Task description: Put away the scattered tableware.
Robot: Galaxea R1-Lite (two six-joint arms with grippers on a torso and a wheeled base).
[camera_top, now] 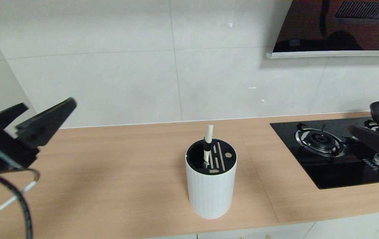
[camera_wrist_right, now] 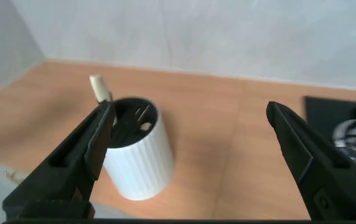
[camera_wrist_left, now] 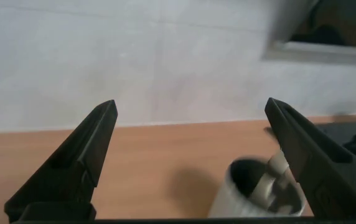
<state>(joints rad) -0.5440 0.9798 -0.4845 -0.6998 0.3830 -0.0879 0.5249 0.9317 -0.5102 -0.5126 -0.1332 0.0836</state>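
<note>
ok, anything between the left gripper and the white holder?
Nothing visible. The left gripper, open, hangs above the counter to the left of the holder, with bare wood between them. One white-handled utensil already stands in the holder; the hob sits off to its right.

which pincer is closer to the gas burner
right. the right pincer hangs by the hob, to the right of the near burner; the left pincer is raised far off on the holder's other side.
</note>
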